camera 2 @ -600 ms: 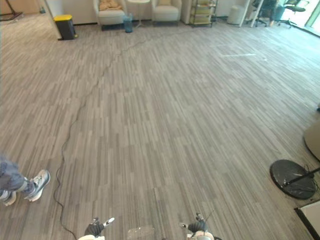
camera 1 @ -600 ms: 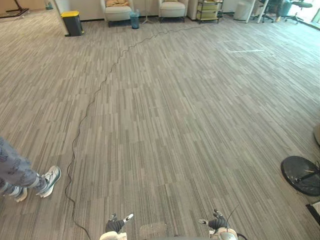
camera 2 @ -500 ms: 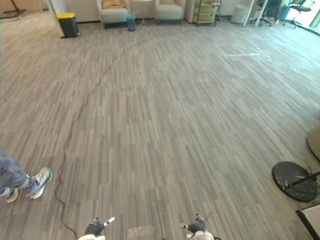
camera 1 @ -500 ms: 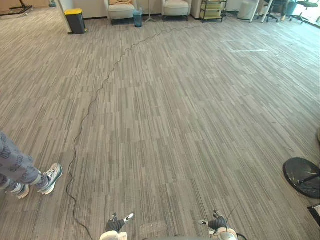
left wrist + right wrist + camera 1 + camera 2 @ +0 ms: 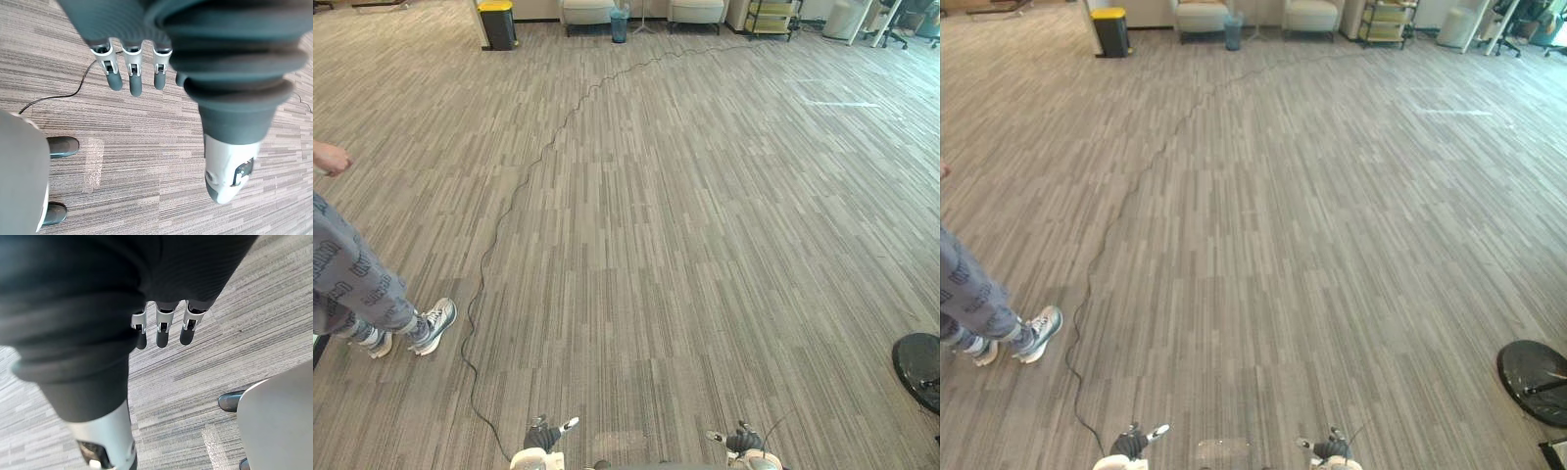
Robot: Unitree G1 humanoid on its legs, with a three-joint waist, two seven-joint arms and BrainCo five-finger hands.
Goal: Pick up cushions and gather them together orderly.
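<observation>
No cushion can be made out on the grey striped carpet (image 5: 685, 245) ahead of me. My left hand (image 5: 544, 436) and right hand (image 5: 744, 441) hang low at the near edge of the eye views. In the left wrist view the left hand's fingers (image 5: 133, 78) point straight down at bare carpet, thumb apart, holding nothing. The right hand's fingers (image 5: 164, 330) are likewise straight and empty over the floor.
A person's legs and shoes (image 5: 382, 313) stand at the left, with a hand (image 5: 331, 157) higher up. Far off stand a yellow-lidded bin (image 5: 497, 22), two pale armchairs (image 5: 1203, 15), a small blue bin (image 5: 620, 24) and a shelf cart (image 5: 769, 15). A black round base (image 5: 920, 367) lies at the right.
The whole picture has shifted right and up, so the camera has moved. More of the person shows at the left, including a hand. Both of my hands still hang low.
</observation>
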